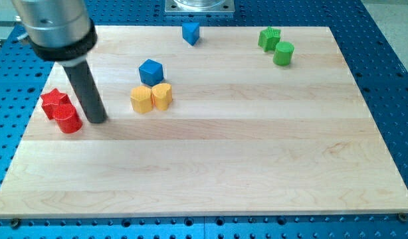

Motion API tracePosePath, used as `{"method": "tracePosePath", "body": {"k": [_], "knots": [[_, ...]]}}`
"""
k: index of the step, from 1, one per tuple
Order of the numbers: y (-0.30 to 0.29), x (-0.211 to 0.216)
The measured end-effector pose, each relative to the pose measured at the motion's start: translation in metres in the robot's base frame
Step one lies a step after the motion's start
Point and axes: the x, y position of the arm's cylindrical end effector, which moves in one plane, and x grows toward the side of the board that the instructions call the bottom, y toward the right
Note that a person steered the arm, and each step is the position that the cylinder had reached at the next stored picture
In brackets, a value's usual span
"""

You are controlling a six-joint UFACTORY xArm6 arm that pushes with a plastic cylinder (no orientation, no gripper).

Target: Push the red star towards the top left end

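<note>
Red star (54, 102) near board's (224, 166) left edge, red cylinder (69, 119) touching its lower right. My tip (97, 120) just right of the cylinder; bare rod, nothing gripped. Further right of star: yellow pair (151, 97), blue cube and triangle, green pair (276, 46).

My tip (98, 121) stands just right of the red cylinder (69, 119) (which touches the red star (54, 103) above-left) near the worktop's (257, 159) left edge.

- 1 arm enters from the view's top left, its silver-grey housing upright.
- The dark rod drops straight down.
- My tip (97, 121) rests on the surface.
</note>
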Motion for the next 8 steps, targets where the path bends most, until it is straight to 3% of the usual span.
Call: {"method": "tracePosePath", "body": {"k": [1, 2, 3, 5, 6, 7, 8], "knots": [[-0.019, 0.029], [-0.079, 0.062], [-0.082, 0.040], [-0.042, -0.062], [-0.030, -0.026], [-0.004, -0.058], [0.019, -0.137]]}}
